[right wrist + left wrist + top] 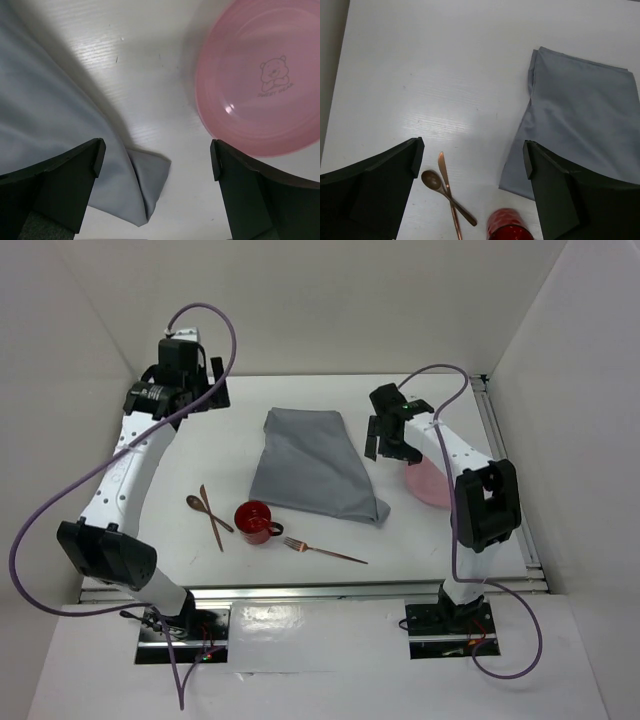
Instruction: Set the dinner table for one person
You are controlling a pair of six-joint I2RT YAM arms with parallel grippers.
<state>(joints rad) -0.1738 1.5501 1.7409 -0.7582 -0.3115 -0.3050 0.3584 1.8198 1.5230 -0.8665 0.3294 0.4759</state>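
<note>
Hovering over the dinner table (420, 540), both agape and empty: left pincer (472, 150), right pincer (157, 150) beside pink plate (260, 75).

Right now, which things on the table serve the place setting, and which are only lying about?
For the job: dinner table, grey cloth, pink plate, red mug, fork, spoon, knife.
Not for the job: only the arms' purple cables.

Grey cloth (310, 465) loosely folded, centre. Pink plate (430, 485) w/ bear print at cloth's 3 o'clock, apart from its corner. Red mug (255, 522) near cloth's 7 o'clock. Copper fork (325, 551) at mug's 4 o'clock, tines twd mug. Spoon (194, 503) & knife (205, 495) crossed at mug's 9 o'clock.
</note>
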